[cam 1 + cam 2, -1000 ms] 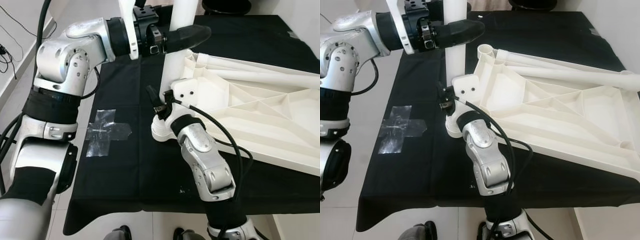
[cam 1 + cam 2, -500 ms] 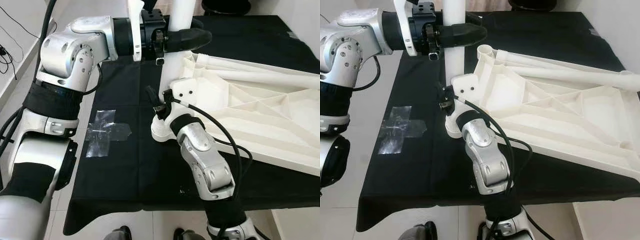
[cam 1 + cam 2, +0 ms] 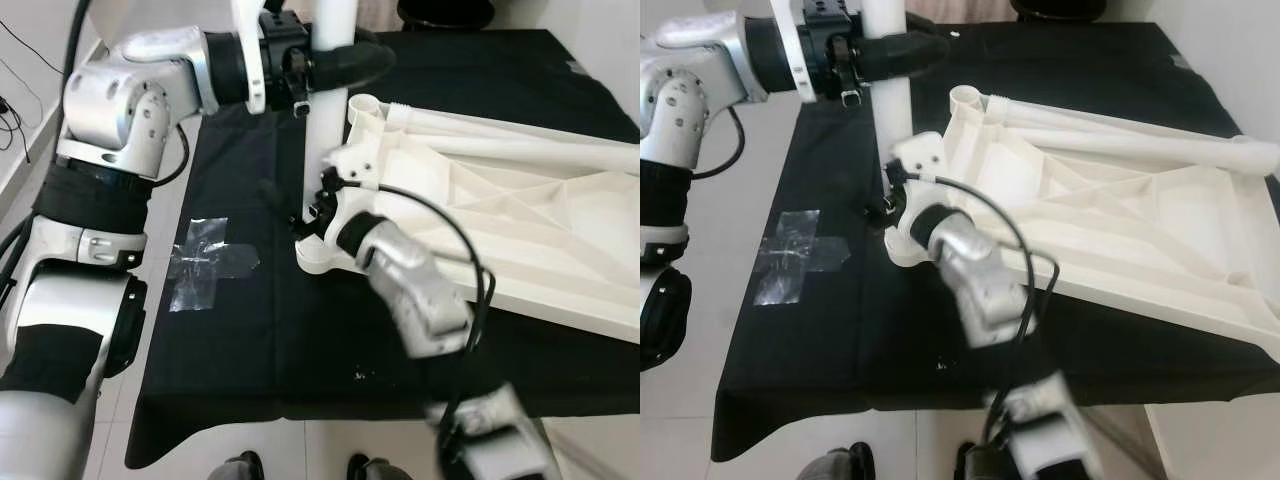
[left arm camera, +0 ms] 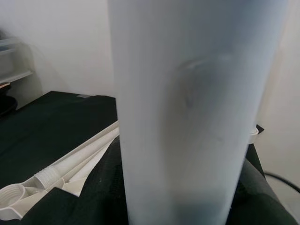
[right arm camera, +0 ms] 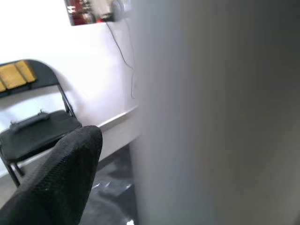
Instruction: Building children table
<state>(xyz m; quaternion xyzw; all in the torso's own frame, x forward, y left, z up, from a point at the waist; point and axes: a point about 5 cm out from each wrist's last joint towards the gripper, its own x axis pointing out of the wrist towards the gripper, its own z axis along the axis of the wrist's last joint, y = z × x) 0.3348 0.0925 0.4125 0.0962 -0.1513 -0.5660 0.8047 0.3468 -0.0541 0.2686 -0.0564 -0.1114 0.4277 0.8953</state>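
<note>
Now the left gripper [image 3: 335, 62] is clamping the upright white leg [image 3: 326, 130] above the tabletop [image 3: 520, 220]; right gripper [image 3: 300, 205] is open around it lower down.

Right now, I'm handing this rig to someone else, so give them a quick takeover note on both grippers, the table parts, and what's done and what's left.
Left gripper: shut on the upright white leg, gripping it high up.
Right gripper: low at the same leg, near its flared foot; its fingers are open.
The white tabletop lies underside up on the black cloth, with more loose legs lying across it.
Done: one leg stands at the tabletop's near corner.
Left: whether that leg is seated can't be seen; fit the loose ones.
</note>
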